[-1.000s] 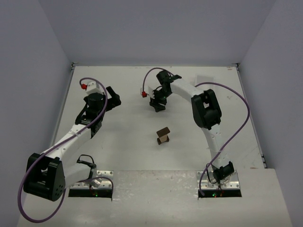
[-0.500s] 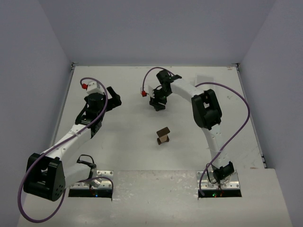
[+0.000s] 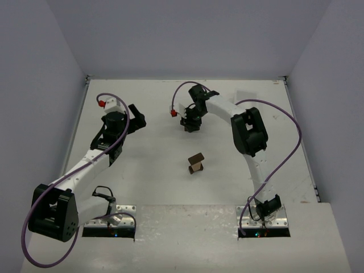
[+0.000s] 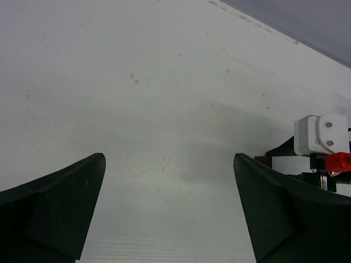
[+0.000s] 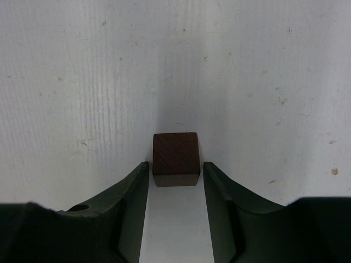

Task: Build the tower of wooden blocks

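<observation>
On the white counter [image 3: 148,170] stands the wood block tower [image 3: 197,164], a dark block on top of a tan one. Beyond it to the left, the left claw [image 3: 136,118] hangs spread wide, holding nothing. Straight beyond the tower, the right claw [image 3: 190,126] closely brackets a dark brown block [image 5: 175,159] lying on the counter; whether it grips the block I cannot tell.

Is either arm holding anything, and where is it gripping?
Nothing yet. The right tool straddles a dark block, slim gaps either side; the left tool is empty.
</observation>
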Robot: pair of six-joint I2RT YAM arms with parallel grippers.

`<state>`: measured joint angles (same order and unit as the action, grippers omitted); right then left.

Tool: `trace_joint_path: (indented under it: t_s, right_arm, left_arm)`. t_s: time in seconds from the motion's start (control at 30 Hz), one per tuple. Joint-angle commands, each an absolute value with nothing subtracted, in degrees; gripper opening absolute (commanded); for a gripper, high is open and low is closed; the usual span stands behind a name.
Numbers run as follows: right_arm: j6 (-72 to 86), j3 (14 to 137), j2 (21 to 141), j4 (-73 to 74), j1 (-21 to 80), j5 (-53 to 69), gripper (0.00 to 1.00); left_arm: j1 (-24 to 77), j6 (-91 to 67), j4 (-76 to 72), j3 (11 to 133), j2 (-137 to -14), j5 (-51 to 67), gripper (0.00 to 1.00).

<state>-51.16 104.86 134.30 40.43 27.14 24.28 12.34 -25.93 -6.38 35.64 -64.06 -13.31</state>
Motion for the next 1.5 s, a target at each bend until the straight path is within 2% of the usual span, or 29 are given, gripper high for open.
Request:
trace_joint_path:
  t_s: [0.0,0.3,0.37,0.43,0.6,0.87,1.17,1.47]
  right_arm:
    - [-50.47,104.42,130.95,38.25,27.33,25.74,0.47]
    - [-49.66,104.4,130.96,38.66,27.26,26.09,0.51]
    - [-49.52,104.33,130.96,38.54,27.33,26.06,0.45]
    - [-49.21,104.22,130.86,38.14,27.33,26.08,0.35]
    - [-48.41,103.58,128.94,35.89,27.4,27.0,0.25]
    - [-50.37,104.16,122.97,37.0,27.4,24.98,0.24]
    - [-56.24,95.11,105.22,41.39,27.34,24.96,0.25]
    - [-62.44,88.21,90.96,53.11,28.64,28.09,0.25]
  left_arm:
    - [12.3,-25.58,-9.66,38.06,-64.25,-12.66,1.0]
    - [12.3,-25.21,-9.14,38.54,-65.01,-12.43,1.0]
    - [12.3,-25.18,-9.14,38.76,-65.35,-12.22,1.0]
    - [12.3,-25.14,-9.12,38.85,-65.37,-12.16,1.0]
    - [12.3,-25.25,-8.92,38.85,-65.32,-12.48,1.0]
    - [12.3,-25.29,-8.59,39.05,-65.41,-12.46,1.0]
    - [12.3,-25.31,-7.91,39.72,-65.83,-11.43,1.0]
    - [12.3,-25.14,-8.0,40.61,-66.62,-9.86,1.0]
